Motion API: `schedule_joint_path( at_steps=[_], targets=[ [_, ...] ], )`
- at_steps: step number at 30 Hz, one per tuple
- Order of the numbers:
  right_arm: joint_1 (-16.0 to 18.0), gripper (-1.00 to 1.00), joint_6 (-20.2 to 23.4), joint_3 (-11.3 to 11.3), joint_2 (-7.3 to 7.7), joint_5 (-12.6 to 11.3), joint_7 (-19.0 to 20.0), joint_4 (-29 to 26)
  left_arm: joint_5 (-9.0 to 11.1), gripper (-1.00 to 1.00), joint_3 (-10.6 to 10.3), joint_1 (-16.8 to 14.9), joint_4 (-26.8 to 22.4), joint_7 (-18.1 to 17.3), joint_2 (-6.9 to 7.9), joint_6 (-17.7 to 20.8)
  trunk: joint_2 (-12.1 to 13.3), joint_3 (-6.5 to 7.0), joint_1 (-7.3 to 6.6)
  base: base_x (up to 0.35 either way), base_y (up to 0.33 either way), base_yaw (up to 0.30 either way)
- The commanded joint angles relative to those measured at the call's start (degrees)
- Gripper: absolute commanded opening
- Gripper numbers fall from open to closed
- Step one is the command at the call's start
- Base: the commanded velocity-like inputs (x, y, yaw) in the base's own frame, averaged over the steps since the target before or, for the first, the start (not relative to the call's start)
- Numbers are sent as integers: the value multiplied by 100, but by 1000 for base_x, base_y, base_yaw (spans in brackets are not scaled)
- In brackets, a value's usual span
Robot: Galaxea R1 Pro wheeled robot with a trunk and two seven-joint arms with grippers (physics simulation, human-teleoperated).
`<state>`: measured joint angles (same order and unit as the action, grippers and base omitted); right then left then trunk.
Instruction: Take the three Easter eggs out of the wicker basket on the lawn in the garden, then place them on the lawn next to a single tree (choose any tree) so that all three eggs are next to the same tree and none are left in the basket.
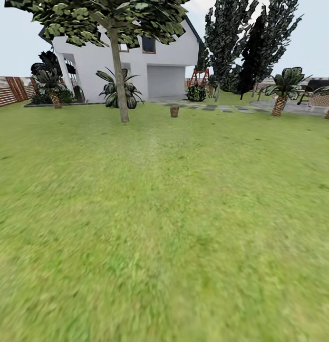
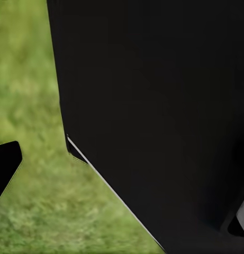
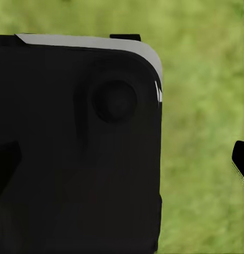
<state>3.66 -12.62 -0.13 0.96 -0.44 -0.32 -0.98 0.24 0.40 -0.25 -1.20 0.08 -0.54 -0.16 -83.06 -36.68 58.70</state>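
Both wrist views look past black robot body panels onto grass, and whether either gripper is released or clenched cannot be told. In the head view the lawn (image 1: 164,228) fills the lower frame; far off, just above centre, stands a small brown object (image 1: 174,110), possibly the wicker basket, too small to be sure. A pale-trunked tree (image 1: 119,76) rises at upper left before the white house (image 1: 155,61). Such eggs are probably light, smooth and slippery: grip across the middle.

house (image 1: 136,61): 1 | wicker basket (image 1: 174,111): 1 | palms (image 1: 280,97): 3 | tall dark trees (image 1: 250,42): 3
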Motion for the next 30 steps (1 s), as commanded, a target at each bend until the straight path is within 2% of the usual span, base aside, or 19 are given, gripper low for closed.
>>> schedule_joint_path(
  at_steps=[1,18,30],
  targets=[
    [3,100,-18,1,0,-14,-3,10,2,100,4,-2,-2,1,-1,-2,-2,-5,3,340,0,0],
    [3,100,-8,36,-16,53,-4,37,-6,100,-4,-2,-3,1,-8,-10,-2,-5,3,312,0,0],
    [3,100,-19,31,43,12,-3,15,-6,100,-5,-2,-3,1,-8,-2,-2,-5,3,287,0,0]
  ],
)
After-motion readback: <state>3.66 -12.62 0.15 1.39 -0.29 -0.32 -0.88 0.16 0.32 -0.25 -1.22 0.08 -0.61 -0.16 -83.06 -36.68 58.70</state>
